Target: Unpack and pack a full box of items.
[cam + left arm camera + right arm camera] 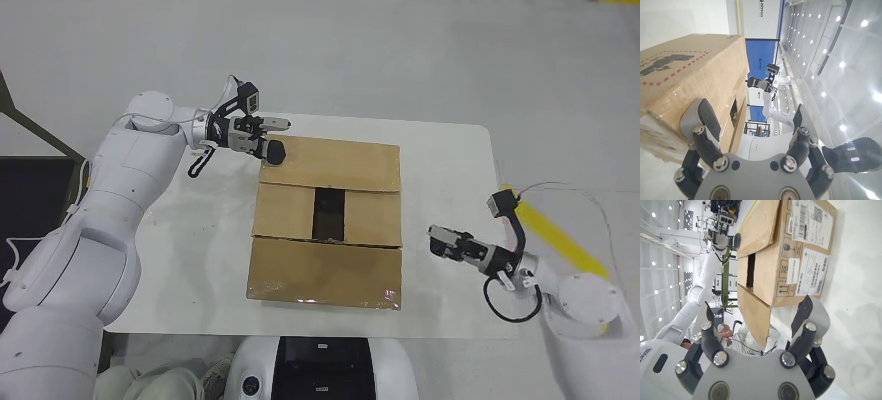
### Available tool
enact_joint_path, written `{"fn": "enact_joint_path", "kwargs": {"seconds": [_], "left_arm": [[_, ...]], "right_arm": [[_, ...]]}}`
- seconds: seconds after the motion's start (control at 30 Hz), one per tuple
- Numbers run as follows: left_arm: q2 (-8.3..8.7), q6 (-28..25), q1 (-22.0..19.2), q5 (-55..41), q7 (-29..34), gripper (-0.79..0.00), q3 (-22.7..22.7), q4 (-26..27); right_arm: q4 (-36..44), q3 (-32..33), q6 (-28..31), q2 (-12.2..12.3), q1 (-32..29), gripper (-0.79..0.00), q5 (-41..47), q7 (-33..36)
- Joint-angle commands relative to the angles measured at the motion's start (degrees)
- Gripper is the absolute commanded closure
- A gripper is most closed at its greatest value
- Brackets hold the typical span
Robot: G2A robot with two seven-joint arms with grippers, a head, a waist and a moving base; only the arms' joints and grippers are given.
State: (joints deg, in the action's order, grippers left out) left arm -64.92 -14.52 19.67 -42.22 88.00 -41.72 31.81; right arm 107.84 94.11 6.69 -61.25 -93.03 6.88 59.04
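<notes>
One cardboard box [325,270] stands on one white surface [440,160], with one dark gap [328,213] in its top — and three white paper labels [811,273] on one side. Two grippers flank the box: the left gripper [277,138] at its far corner, the right gripper [436,242] beside it — two jaws each.

Brown corrugated cardboard box [326,225]: matt, slightly rough; torn, fibrous edge at hand slot [733,111]. Clear glossy tape [668,98] over box seams, wrinkled. White paper labels [811,275] on box side: smooth, stuck flat. White table [445,160]: smooth, faint sheen. Left gripper [752,108]: black ribbed rubbery pads [709,119], pale grey smooth finger shells [687,115], matt grey plate [753,180], shiny metal screws [699,130]. Right gripper [757,305]: same finish.
</notes>
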Motion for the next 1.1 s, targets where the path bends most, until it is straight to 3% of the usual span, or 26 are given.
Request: {"fn": "enact_joint_path", "kwargs": {"seconds": [0.0,0.73,1.07], "left_arm": [[0.00,0.00,0.00,0.00,0.00,-0.785,0.00,0.00],[0.00,0.00,0.00,0.00,0.00,-0.785,0.00,0.00],[0.00,0.00,0.00,0.00,0.00,-0.785,0.00,0.00]], "right_arm": [[0.50,-0.57,-0.44,0.03,-1.00,-0.785,0.45,0.30],[-1.59,-10.36,-3.25,-0.06,-2.76,-0.785,9.16,2.48],[0.02,-10.67,-2.87,0.16,-1.50,-0.785,16.00,5.06]]}}
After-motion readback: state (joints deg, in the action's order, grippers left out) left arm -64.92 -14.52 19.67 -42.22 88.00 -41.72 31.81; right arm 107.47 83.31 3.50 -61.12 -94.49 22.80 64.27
